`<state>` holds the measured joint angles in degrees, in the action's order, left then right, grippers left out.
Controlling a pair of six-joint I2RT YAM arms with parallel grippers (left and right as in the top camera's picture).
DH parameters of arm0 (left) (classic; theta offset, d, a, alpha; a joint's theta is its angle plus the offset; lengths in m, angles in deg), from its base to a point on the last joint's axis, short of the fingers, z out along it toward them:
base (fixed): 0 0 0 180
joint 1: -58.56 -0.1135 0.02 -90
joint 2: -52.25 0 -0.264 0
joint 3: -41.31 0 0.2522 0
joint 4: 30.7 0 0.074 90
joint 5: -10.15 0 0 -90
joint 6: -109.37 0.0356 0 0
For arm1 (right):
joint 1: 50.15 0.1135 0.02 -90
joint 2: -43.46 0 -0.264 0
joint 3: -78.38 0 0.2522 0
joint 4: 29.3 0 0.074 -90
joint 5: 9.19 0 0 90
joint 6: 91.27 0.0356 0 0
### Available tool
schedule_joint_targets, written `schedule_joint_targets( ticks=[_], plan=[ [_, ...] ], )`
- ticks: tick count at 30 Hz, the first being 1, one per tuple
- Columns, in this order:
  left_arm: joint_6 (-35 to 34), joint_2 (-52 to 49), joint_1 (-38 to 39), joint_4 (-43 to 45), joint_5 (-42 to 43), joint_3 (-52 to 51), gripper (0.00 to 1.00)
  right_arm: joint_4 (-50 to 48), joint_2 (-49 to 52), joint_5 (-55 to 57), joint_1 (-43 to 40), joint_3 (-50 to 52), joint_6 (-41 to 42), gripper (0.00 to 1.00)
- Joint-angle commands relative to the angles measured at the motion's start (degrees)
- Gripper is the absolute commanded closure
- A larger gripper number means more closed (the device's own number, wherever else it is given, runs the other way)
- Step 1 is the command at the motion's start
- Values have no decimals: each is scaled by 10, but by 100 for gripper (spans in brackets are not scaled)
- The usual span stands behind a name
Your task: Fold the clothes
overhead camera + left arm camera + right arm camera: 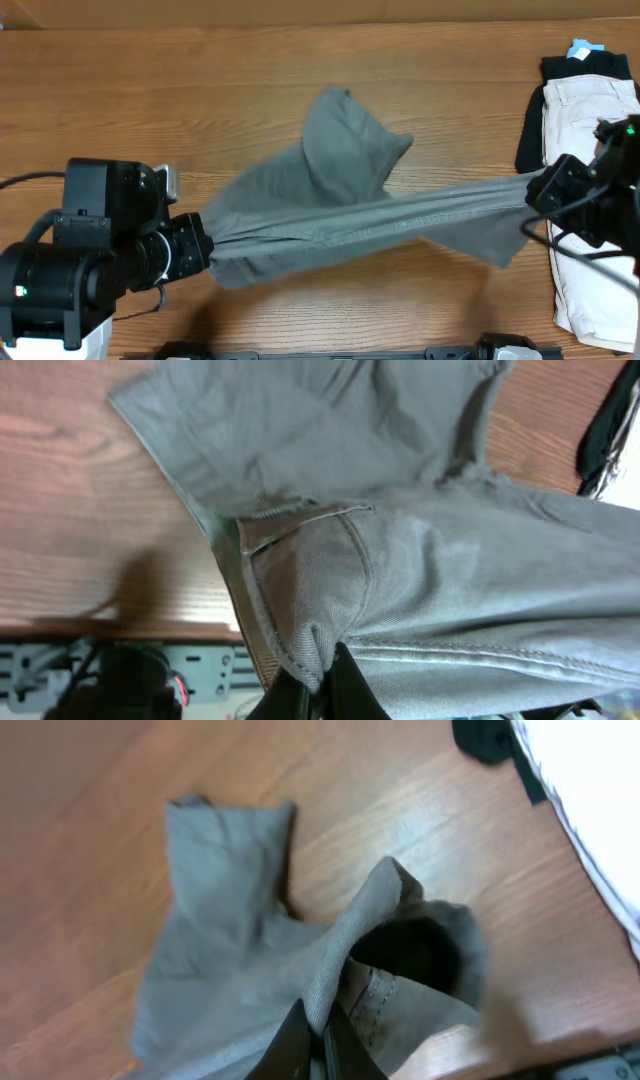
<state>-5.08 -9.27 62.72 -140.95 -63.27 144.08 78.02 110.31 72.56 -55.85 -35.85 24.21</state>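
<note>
**A:** Grey shorts (350, 200) stretched between both arms over the tabletop (200, 80). Left jaws are pinched shut on one end, right jaws clamped on the other.

**B:** No fold in them yet, I'd say. The whole job's ahead, with that folded pale garment (590, 120) stacked at the right.

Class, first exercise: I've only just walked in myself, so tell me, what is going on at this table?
Two robot arms hold a pair of grey shorts between them. The left gripper pinches one end, the right gripper the other, and the cloth is stretched across the wooden table, one part flopped up and nothing folded yet. A white garment lies on a black garment at the right.
</note>
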Motion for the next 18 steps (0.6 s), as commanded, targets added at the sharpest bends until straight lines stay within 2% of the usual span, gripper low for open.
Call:
schedule_joint_targets(
  ticks=[1,6,12,18],
  plan=[
    [-38,21,-7,-3,-70,-12,96,-50,-5,58,-18,-8,0,96],
    [-63,19,-7,-3,-129,-12,96,-100,27,58,-18,-8,-4,96],
    [-93,14,-7,1,-158,-26,96,-135,106,42,-18,-7,-34,96],
    [-118,13,-7,15,-157,-81,96,-238,192,-31,-18,-7,-79,96]
  ],
)
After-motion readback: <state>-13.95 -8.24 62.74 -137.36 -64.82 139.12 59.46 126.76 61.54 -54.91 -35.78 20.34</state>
